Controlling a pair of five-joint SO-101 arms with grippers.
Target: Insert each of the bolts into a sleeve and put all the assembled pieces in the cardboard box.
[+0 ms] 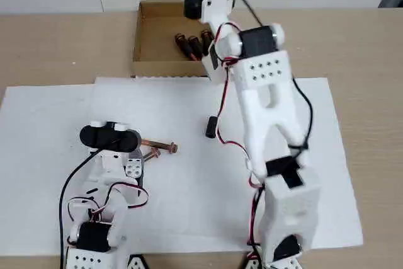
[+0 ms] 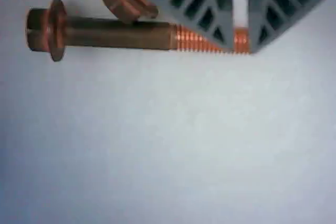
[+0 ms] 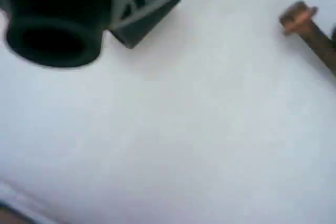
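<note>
At 7 o'clock on the table, the left gripper [image 2: 240, 40] sits over the threaded end of one bolt [image 2: 115, 32]. Its fingers [image 2: 205, 3] are nearly pressed together, with a thin slit between them. The bolt lies along that slit's closing line, so I judge it covered, not clamped. A second bolt [image 2: 126, 1] rests with its head touching the first one's shank. Both lie on the white paper [image 1: 189, 206] at about 8 o'clock.

Near the middle lies the loose black sleeve [image 1: 211, 126]. The cardboard box [image 1: 137, 36] stands at 12 o'clock and holds two assembled pieces [image 1: 192, 43]. The right gripper [image 1: 211, 61] hangs just beside the box's near edge. I cannot tell its state.

**Risks**
- Because the bolts touch, lifting one may drag or roll the other away.
- A grip on the threads leaves no free end to enter the sleeve.
- The heavy head end could also swing down.
- The round sleeve may roll if nudged.
</note>
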